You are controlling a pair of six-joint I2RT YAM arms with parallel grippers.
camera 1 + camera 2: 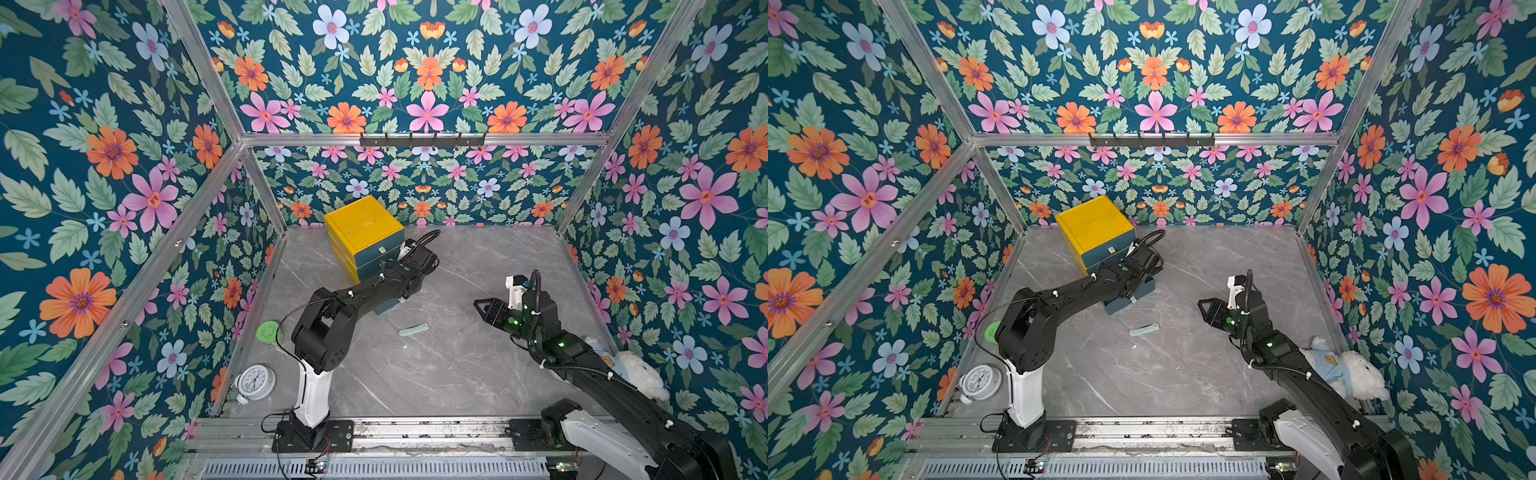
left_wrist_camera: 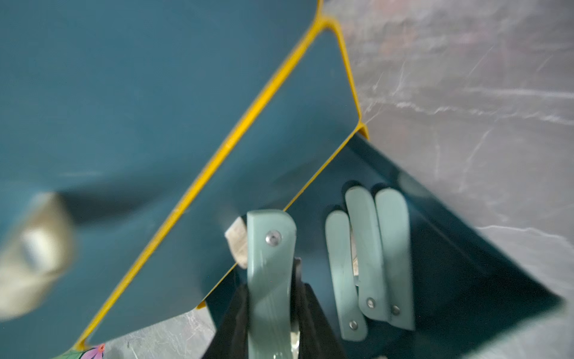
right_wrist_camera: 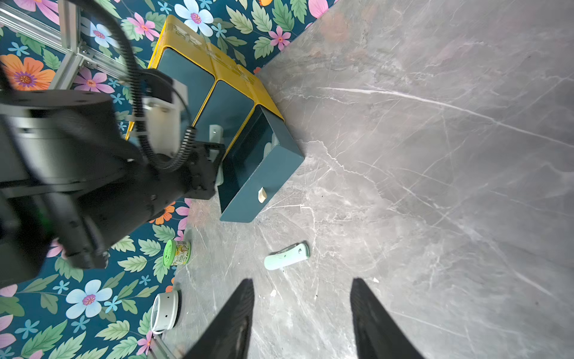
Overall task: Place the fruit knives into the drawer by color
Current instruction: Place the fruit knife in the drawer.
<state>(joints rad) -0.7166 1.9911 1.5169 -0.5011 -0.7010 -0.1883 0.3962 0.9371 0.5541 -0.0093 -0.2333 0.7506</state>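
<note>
Your left gripper is clamped on a mint-teal fruit knife right at the pulled-out bottom drawer of the yellow cabinet, which sits just left of centre in both top views; three more mint knives lie side by side inside. Your right gripper hangs right of centre, jaws partly spread and empty, with one loose mint knife on the grey table below the drawer in frame.
</note>
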